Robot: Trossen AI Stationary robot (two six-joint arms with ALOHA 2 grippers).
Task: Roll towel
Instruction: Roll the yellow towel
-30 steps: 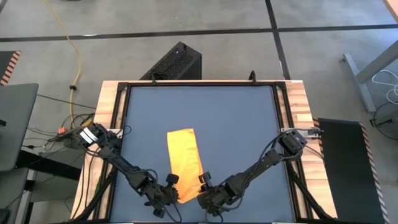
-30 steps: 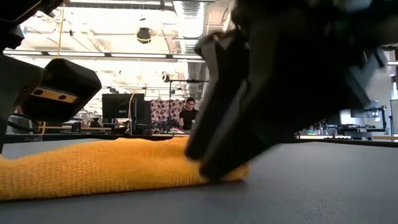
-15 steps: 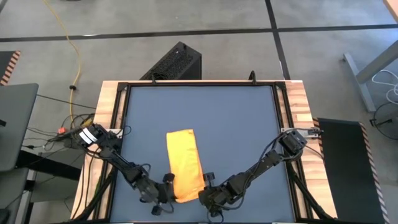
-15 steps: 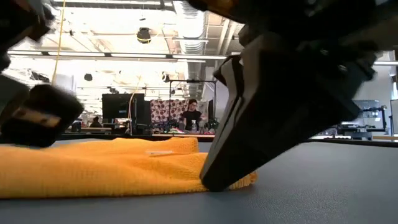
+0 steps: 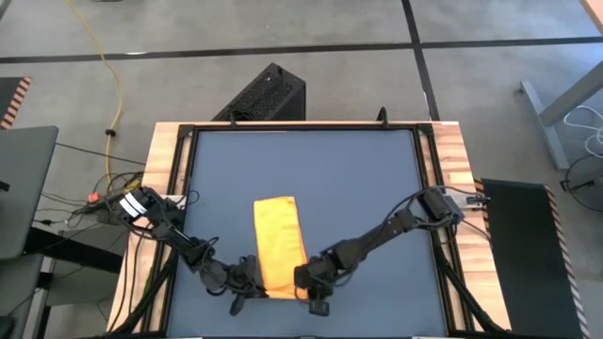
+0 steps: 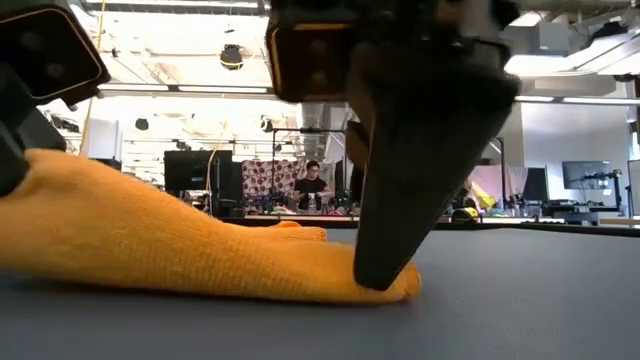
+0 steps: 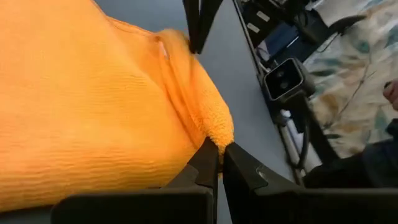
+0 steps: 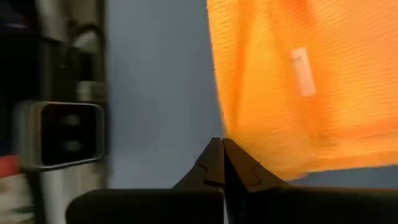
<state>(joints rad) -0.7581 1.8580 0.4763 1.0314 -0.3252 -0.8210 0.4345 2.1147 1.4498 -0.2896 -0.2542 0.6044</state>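
Note:
The yellow-orange towel (image 5: 279, 243) lies as a narrow strip on the dark mat, its length running from the far side to the near side. Both grippers are at its near end. My left gripper (image 5: 251, 282) is shut on the near left corner, which rises off the mat (image 6: 60, 210). My right gripper (image 5: 303, 281) is shut at the near right corner (image 6: 385, 285), which stays down on the mat. The far part of the towel lies flat. My left gripper pinches the towel's near left corner (image 7: 217, 135) between its two fingertips, coming low from the table's left. That corner is lifted clear of the mat, and the cloth slopes down from it toward the right. My right gripper touches the towel's right edge by the near corner (image 8: 231, 138) with its shut fingertips (image 6: 385, 262). The fingers slant down from the table's right. The corner rests on the mat under them.
The mat (image 5: 358, 188) lies bare beyond and beside the towel. A black frame (image 5: 419, 169) and wooden rails (image 5: 450, 160) border it. The low camera (image 7: 283, 78) stands at the near edge close to both grippers.
My right gripper has shut at the towel's near right corner. My left gripper has risen a little with the near left corner, so that side of the near end now stands off the mat while the far part stays flat.

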